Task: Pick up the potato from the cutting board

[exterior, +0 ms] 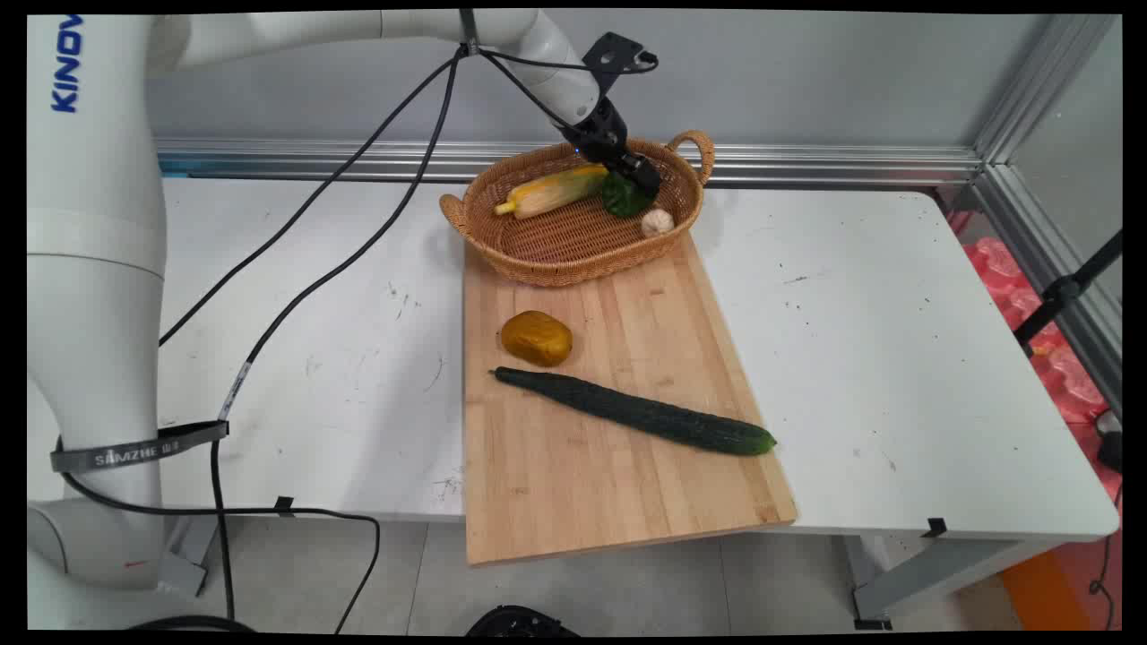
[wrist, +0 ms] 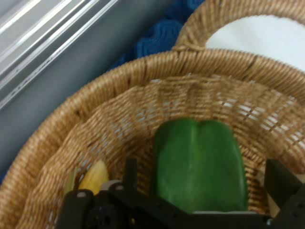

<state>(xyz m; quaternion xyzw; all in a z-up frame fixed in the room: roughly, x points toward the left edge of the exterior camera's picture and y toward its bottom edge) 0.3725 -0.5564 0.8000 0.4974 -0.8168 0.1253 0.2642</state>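
I see a white table [exterior: 896, 358] with small dark marks, a grey wall [exterior: 806, 81] behind it and an aluminium rail [exterior: 851, 166] along its far edge. A wooden cutting board [exterior: 627, 484] lies on the table and passes over its near edge. On the board rest a brownish-yellow potato [exterior: 536, 338] and a long dark cucumber [exterior: 634, 411]. At its far end stands a wicker basket [exterior: 538, 260] with a corn cob [exterior: 551, 191], a garlic bulb [exterior: 657, 222] and a green bell pepper [wrist: 200, 164]. My gripper [exterior: 643, 176] is down inside the basket, its jaws spread at both sides of the glossy, smooth pepper.
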